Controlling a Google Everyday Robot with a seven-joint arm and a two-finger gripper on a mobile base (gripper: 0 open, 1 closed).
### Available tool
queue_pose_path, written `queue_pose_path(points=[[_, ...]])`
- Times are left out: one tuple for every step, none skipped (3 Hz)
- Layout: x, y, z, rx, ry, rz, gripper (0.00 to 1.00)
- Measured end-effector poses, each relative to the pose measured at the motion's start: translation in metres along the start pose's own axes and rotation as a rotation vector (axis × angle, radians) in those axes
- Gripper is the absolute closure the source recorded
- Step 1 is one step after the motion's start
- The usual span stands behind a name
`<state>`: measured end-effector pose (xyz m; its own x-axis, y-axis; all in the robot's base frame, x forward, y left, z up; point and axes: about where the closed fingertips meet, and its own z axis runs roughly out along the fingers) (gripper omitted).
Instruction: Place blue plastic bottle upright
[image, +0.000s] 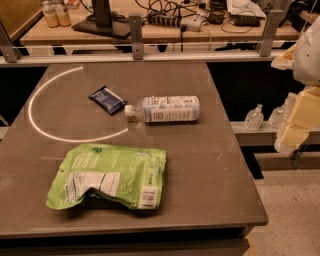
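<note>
The blue plastic bottle (165, 109) lies on its side near the middle of the dark table (210, 165). Its white cap points left and its printed label faces up. My arm comes in at the right edge of the camera view. My gripper (294, 131) hangs there, beyond the table's right side, well away from the bottle and with nothing seen in it.
A flat dark blue packet (107, 99) lies just left of the bottle's cap. A large green bag (110, 176) lies at the front left. A white arc (37, 107) marks the tabletop. Small pump bottles (254, 118) stand on a shelf to the right. A cluttered desk (165, 22) stands behind a rail.
</note>
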<state>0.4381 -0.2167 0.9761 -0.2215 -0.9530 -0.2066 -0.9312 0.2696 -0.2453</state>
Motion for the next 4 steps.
queue_pose_path(points=[[0.0, 0.0, 0.0, 0.0, 0.0, 0.0, 0.0], [-0.013, -0.01, 0.004, 0.002, -0.007, -0.018, 0.0], [-0.045, -0.029, 0.031, -0.024, -0.022, -0.053, 0.0], [-0.067, -0.04, 0.058, -0.057, -0.027, -0.078, 0.0]])
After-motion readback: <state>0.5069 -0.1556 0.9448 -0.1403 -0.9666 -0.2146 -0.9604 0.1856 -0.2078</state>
